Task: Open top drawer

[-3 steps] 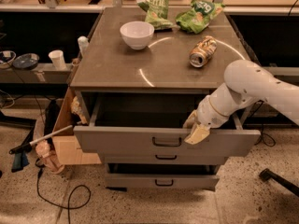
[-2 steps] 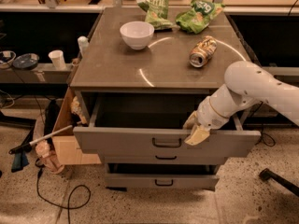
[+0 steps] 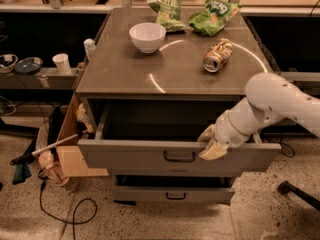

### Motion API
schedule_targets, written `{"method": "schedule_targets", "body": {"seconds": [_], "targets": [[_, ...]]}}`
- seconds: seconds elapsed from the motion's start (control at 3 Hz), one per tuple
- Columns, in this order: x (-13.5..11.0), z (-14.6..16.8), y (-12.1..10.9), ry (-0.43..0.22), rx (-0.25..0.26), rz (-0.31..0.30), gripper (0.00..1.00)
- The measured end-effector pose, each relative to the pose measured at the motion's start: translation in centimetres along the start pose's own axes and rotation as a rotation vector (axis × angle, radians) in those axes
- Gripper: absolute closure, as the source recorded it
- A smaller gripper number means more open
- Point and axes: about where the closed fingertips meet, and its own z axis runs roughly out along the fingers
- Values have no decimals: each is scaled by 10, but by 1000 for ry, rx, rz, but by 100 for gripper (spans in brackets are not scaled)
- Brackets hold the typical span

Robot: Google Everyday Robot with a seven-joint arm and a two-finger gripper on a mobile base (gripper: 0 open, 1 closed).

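Note:
The top drawer is a wide grey metal drawer with a small dark bar handle at its centre. It stands pulled far out of the grey cabinet, its deep dark box showing. My gripper sits at the drawer front's upper edge, right of the handle, with its pale fingers over the rim. My white arm reaches in from the right.
A narrower lower drawer sits slightly out below. On the cabinet top are a white bowl, a can on its side and two green chip bags. A cardboard box, a broom handle and cables lie at the left.

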Motion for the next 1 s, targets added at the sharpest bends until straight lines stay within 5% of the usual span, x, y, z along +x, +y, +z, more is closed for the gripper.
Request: {"method": "schedule_targets", "body": {"seconds": [1.0], "targets": [[4,-1,31,6,9,37,100]]}}
